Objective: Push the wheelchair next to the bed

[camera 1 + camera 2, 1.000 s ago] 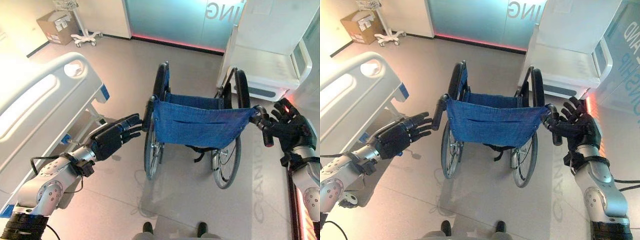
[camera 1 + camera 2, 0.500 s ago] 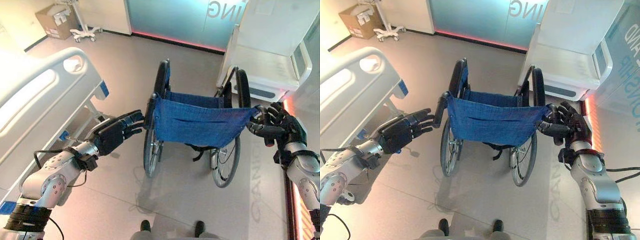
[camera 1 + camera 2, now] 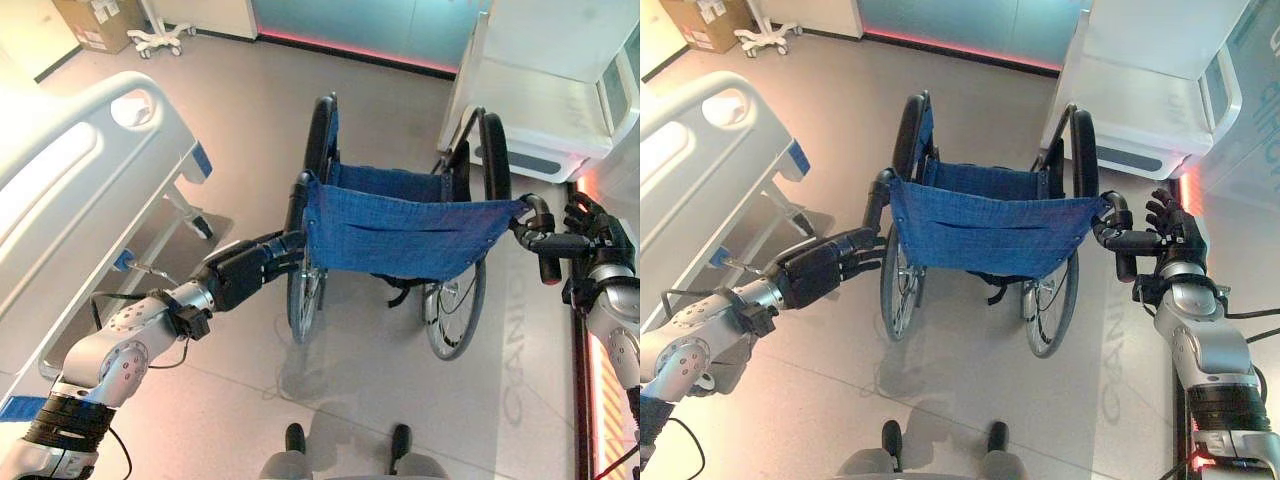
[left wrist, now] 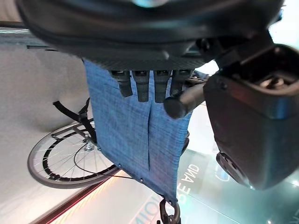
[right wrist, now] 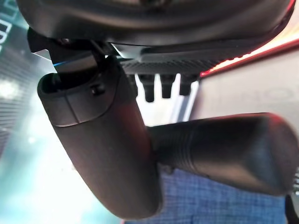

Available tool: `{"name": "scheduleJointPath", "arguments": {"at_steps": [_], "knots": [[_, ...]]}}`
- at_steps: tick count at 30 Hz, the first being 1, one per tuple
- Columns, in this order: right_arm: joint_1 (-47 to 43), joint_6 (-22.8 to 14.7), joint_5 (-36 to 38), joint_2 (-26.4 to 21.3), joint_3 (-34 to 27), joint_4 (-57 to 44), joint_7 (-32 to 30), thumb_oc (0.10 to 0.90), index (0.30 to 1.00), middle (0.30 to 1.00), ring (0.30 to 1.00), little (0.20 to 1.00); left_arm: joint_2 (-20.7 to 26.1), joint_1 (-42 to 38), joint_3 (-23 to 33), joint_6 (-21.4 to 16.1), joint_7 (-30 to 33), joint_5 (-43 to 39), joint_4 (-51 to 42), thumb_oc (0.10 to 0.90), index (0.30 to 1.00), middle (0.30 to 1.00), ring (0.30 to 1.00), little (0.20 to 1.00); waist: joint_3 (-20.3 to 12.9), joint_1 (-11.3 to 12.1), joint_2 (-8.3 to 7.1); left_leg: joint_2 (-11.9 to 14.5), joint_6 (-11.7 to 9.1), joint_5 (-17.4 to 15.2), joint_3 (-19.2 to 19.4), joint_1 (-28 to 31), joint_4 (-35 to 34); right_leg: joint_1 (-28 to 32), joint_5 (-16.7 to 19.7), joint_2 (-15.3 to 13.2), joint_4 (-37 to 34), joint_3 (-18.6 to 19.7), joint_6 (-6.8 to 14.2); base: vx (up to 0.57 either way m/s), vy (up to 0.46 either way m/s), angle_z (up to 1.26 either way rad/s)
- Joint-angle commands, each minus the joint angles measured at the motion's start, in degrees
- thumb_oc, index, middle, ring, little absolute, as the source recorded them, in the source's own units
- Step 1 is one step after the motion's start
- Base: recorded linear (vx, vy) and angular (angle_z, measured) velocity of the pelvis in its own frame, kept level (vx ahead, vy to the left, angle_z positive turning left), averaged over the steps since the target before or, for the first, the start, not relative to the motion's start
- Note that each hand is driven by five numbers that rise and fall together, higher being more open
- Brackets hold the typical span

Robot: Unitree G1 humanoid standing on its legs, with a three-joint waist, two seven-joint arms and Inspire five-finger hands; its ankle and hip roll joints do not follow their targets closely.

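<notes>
In the middle of the floor, a wheelchair (image 3: 400, 235) with a blue cloth back and nothing on its seat. Left hand (image 3: 245, 272) at its left handle (image 3: 297, 205), fingers open, not yet around it. Right hand (image 3: 1170, 232) on the right handle (image 3: 1118, 238), thumb hooked over, fingers loosely bent. To the left, a white bed (image 3: 70, 190), apart from the chair. Behind, a white cabinet (image 3: 545, 90). Far back, a cardboard box (image 3: 90, 15) and rolling stand (image 3: 160, 30).

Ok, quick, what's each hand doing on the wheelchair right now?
Left hand: fingers open at the wheelchair's left push handle.
Right hand: open at the right push handle, thumb across it.
</notes>
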Motion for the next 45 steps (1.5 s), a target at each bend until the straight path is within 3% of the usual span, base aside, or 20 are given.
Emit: {"name": "scheduleJointPath", "arguments": {"at_steps": [1, 2, 3, 7, 13, 27, 39, 45], "knots": [[-7.38, 1.47, -0.96, -10.26, 0.78, 3.46, -1.31, 0.596, 0.594, 0.594, 0.594, 0.594, 0.03, -9.95, 0.40, -5.03, -2.33, -2.52, 1.23, 0.800, 0.900, 0.900, 0.900, 0.900, -3.21, 1.22, 2.67, 0.41, -0.44, -1.41, -2.99, -1.60, 0.82, -1.39, -3.20, 0.09, 6.47, -0.92, 0.67, 0.00, 0.000, 0.00], [-7.65, 1.62, -1.23, -10.35, 1.30, 4.19, -0.66, 0.480, 0.420, 0.420, 0.420, 0.420, 0.00, -10.13, 0.18, -5.11, -2.39, -2.43, 1.39, 0.800, 0.900, 0.900, 0.900, 0.900, -3.15, 1.25, 2.66, 0.42, -0.44, -1.39, -3.03, -1.58, 0.83, -1.35, -3.21, 0.07, 6.50, -0.93, 0.66, 0.00, 0.000, 0.00], [-8.01, 2.23, -1.63, -10.49, 2.19, 4.89, 0.86, 0.400, 0.300, 0.300, 0.300, 0.300, 0.00, -10.31, -0.19, -5.09, -2.43, -2.42, 1.39, 0.800, 0.900, 0.900, 0.900, 0.900, -3.09, 1.35, 2.59, 0.46, -0.46, -1.35, -3.05, -1.51, 0.87, -1.25, -3.22, 0.01, 6.56, -1.07, 0.63, 0.05, -0.015, 0.03], [-10.70, 4.08, -2.72, -11.85, 5.75, 7.07, 6.84, 0.400, 0.300, 0.300, 0.300, 0.300, 0.14, -11.42, -1.31, -5.19, -3.34, -2.09, 2.51, 0.800, 0.900, 0.900, 0.900, 0.900, -3.03, 1.64, 2.37, 0.44, -0.56, -1.27, -3.32, -1.27, 1.00, -0.93, -3.22, -0.09, 6.73, -1.39, 0.64, 0.02, -0.010, 0.01], [-13.29, 5.96, -1.60, -12.16, 9.21, 7.10, 9.93, 0.400, 0.300, 0.300, 0.300, 0.300, -0.29, -12.05, -2.15, -5.73, -4.01, -1.91, 3.63, 0.800, 0.900, 0.900, 0.900, 0.900, -3.08, 1.67, 2.07, 0.46, -0.57, -1.29, -3.21, -0.83, 0.94, -0.58, -3.32, -0.07, 6.78, -1.72, 0.56, 0.01, -0.001, 0.00], [-14.54, 9.33, -2.01, -11.67, 11.07, 7.20, 9.96, 0.400, 0.300, 0.300, 0.300, 0.300, -0.70, -12.54, -3.40, -3.81, -4.87, -1.64, 3.83, 0.800, 0.900, 0.900, 0.900, 0.900, -3.33, 1.64, 1.93, 0.55, -0.59, -1.40, -3.25, 0.21, 0.85, 0.50, -3.46, 0.27, 6.53, -1.94, 0.46, 0.01, -0.001, 0.00], [-18.14, 10.43, -2.79, -10.06, 14.30, 7.31, 9.83, 0.400, 0.300, 0.300, 0.300, 0.300, -4.83, -17.54, -7.82, 2.74, 0.17, -12.85, 5.61, 0.800, 0.900, 0.900, 0.900, 0.900, -3.52, 0.40, 2.00, 0.50, -0.63, -1.56, -2.38, 1.11, 0.75, 0.78, -3.33, 0.50, 6.58, -1.50, 0.71, 0.00, 0.000, 0.00], [-19.10, 10.04, -3.07, -9.59, 15.02, 7.31, 10.48, 0.400, 0.300, 0.300, 0.300, 0.300, -7.05, -19.48, -9.24, 2.45, 0.84, -15.46, 6.56, 0.800, 0.900, 0.900, 0.900, 0.900, -3.30, -0.36, 1.93, 0.72, -0.64, -1.56, -1.71, 1.35, 0.72, 0.70, -3.34, 0.65, 6.67, -1.36, 0.72, 0.00, 0.000, 0.00]]}}
